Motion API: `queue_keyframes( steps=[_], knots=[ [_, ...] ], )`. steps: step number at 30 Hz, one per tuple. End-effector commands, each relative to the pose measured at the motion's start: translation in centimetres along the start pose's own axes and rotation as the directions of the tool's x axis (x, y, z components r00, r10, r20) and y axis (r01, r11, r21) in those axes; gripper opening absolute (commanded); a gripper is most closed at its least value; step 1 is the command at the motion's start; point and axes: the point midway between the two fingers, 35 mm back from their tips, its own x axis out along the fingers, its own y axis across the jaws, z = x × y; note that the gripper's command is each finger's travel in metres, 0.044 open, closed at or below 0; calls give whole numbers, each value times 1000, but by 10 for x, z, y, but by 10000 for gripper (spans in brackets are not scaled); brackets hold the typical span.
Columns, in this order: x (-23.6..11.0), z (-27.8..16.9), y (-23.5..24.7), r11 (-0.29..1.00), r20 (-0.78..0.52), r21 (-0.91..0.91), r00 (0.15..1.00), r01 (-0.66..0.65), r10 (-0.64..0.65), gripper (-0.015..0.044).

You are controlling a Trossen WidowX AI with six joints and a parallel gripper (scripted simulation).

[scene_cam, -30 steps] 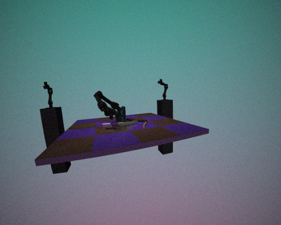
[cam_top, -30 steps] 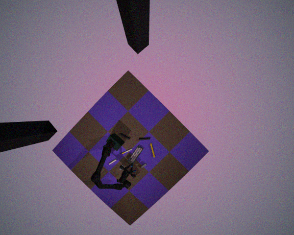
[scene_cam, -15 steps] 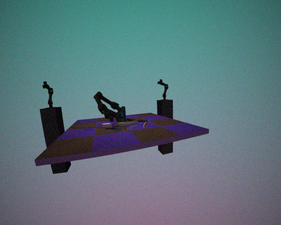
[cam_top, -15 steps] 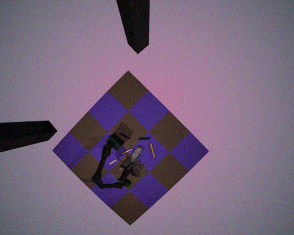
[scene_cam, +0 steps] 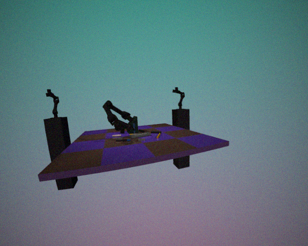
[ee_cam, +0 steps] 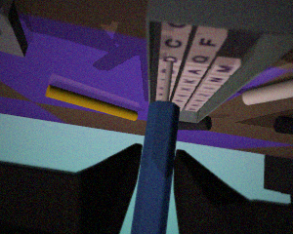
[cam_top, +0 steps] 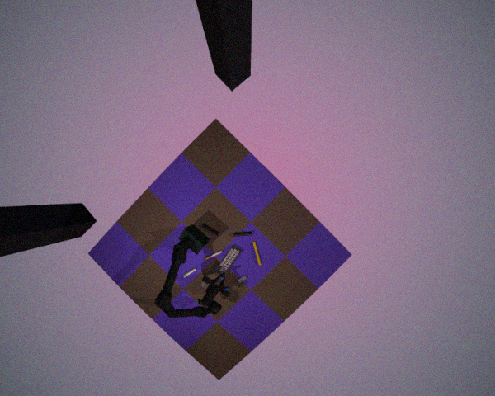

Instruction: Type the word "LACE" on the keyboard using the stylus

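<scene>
My gripper [ee_cam: 158, 154] [cam_top: 215, 282] [scene_cam: 133, 128] is shut on the blue stylus [ee_cam: 153, 185], which runs up between the two dark fingers in the wrist view. Its thin grey tip [ee_cam: 168, 68] points at the keyboard [ee_cam: 244, 58] [cam_top: 230, 258] [scene_cam: 140, 135], over the outermost column of keys, just below a key marked C. I cannot tell whether the tip touches a key. The keyboard is a grey slab with pale lettered keys, lying in the middle of the checkered desk [cam_top: 320, 256] [scene_cam: 122, 156].
A yellow pen [ee_cam: 88, 99] [cam_top: 256, 252] [scene_cam: 158, 135] lies beside the keyboard. A white stick [ee_cam: 273, 90] [cam_top: 189, 273], a black stick [cam_top: 242, 233] [scene_cam: 155, 131] and other short rods lie around it. Two dark pillars [scene_cam: 57, 137] [scene_cam: 180, 117] stand at the desk's edges.
</scene>
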Motion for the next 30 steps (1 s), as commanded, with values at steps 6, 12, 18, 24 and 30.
queue_keyframes(
  steps=[6, 12, 18, 24, 30],
  knots=[
    [4, 4, -1, 1000, 3, -5, 1000, 6, -6, 81],
    [5, 6, -1, 1000, 3, -5, 1000, 6, -6, 81],
    [6, 8, -1, 1000, 3, -5, 1000, 6, -6, 81],
    [7, 10, -1, 1000, 3, -5, 1000, 6, -6, 81],
    [8, 12, -1, 1000, 3, -5, 1000, 6, -6, 81]
  ],
)
